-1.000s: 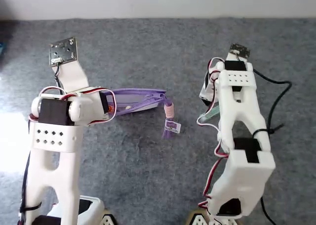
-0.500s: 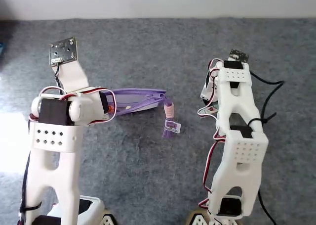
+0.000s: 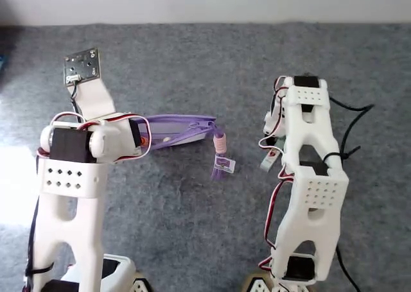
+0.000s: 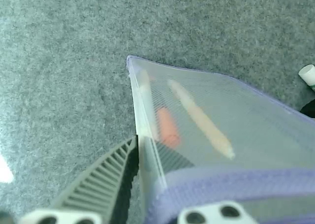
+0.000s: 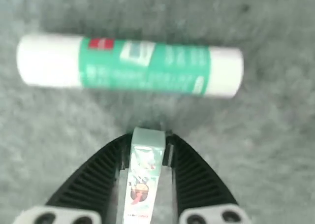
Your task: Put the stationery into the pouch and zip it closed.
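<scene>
Left gripper (image 4: 145, 152) clamps shut on the pouch (image 4: 236, 130) edge, a pen (image 4: 202, 120) inside; right gripper (image 5: 147, 140) pinches a small green-white item (image 5: 146, 177) near a glue stick (image 5: 130, 65).

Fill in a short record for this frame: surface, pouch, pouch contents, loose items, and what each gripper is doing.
surface: grey mat
pouch: see-through with purple trim, lying on the mat
zip state: cannot tell; tassel lies at the pouch end nearer the right arm
pouch contents: cream pen, orange item
loose items: glue stick flat on the mat, outside the pouch
left gripper: shut on the pouch's edge
right gripper: shut on a small pale green item, possibly an eraser, just short of the glue stick
</scene>
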